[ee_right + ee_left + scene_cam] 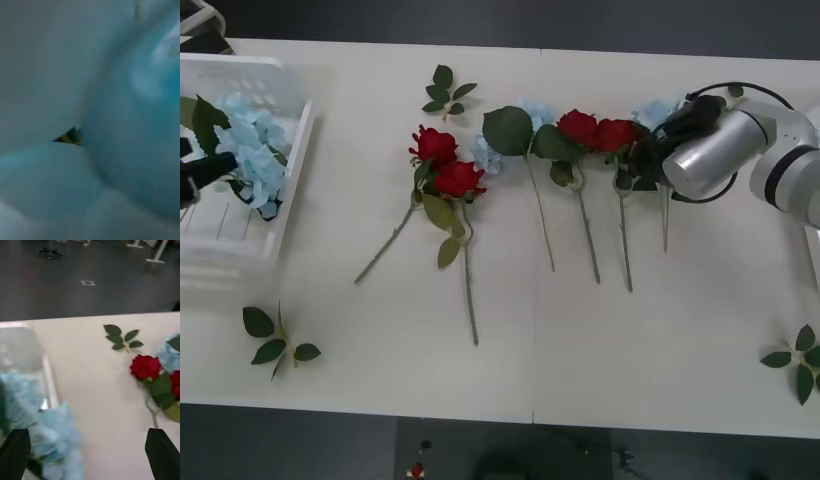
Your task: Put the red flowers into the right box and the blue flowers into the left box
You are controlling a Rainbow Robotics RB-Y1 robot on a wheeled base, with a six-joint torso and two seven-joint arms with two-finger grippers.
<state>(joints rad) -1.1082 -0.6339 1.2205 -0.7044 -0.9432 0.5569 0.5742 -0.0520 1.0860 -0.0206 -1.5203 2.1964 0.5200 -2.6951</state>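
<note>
Two red flowers (445,162) lie mid-table, and two more (597,130) lie farther right, stems toward me. A blue flower (532,112) rests between the pairs, and another (656,110) lies at the right end of the row. My right gripper (648,158) is down at that last blue flower, beside the rightmost rose; pale blue petals (142,112) press close to its camera. The left box (298,140) holds blue flowers (245,145). My left gripper (202,172) hangs open over them, black fingers (15,453) apart above a blue cluster (56,438). A thin rim of the right box (813,258) shows at the far right.
Loose green leaf sprigs lie at the back centre (445,90), front left (278,340) and front right (798,360). A red rose (145,366) and a leaf sprig (122,339) lie on the table beyond the left box.
</note>
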